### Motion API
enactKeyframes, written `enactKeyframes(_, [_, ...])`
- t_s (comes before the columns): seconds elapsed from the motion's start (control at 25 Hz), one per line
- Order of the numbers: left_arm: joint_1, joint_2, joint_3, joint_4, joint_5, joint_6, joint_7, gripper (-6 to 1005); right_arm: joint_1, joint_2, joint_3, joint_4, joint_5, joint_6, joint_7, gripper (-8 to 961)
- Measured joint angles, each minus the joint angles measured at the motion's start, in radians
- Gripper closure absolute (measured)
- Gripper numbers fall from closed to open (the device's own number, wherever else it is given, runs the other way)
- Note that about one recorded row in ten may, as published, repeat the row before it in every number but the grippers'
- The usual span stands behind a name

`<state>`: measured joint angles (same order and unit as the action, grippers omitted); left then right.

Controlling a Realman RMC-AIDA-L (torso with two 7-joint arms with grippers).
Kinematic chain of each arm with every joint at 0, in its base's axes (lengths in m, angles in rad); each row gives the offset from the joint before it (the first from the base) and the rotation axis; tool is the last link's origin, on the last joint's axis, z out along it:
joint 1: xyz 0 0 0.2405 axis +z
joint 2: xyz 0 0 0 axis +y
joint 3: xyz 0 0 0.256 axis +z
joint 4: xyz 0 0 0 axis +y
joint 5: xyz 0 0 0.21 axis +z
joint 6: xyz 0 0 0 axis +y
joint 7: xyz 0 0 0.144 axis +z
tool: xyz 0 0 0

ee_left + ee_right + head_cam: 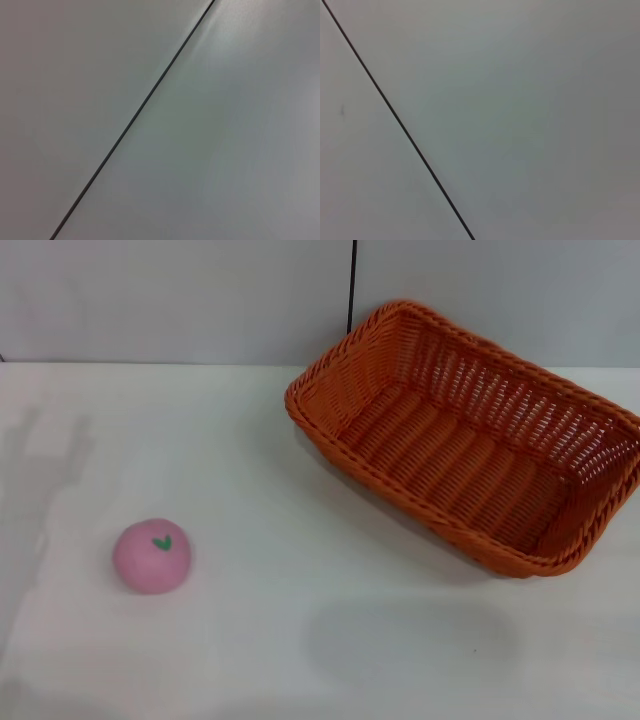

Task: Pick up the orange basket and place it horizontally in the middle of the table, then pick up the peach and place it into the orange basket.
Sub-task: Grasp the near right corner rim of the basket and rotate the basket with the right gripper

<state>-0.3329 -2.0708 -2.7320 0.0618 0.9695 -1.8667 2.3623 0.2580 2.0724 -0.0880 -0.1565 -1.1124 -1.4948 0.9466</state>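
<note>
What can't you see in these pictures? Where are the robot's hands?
- Both tools: in no view. The wrist views show only a grey wall with a dark seam, so open or shut is unknown.
- Basket: its right corner is cut off by the head view's right edge.
- Peach: its underside is hidden against the table.
- Basket's outer far wall: hidden by its own rim.

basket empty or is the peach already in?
Empty. The orange basket shows only bare woven floor; the peach sits apart on the table, toward the robot's left.
</note>
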Motion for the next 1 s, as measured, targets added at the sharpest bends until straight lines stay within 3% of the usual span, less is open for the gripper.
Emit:
enactKeyframes(0.68, [0.010,0.000,0.000,0.001,0.000,0.000,0.000,185,0.000,-0.002,-0.004,-0.026,-0.073,0.000,-0.001,456])
enactKeyframes(0.84, [0.015,0.000,0.000,0.001,0.000,0.000,0.000,185,0.018,-0.003,-0.011,-0.111,-0.168,-0.006,0.045,433])
enactKeyframes(1.0, [0.020,0.000,0.000,0.001,0.000,0.000,0.000,185,0.042,-0.012,-0.081,-0.299,-0.318,0.021,0.288,401])
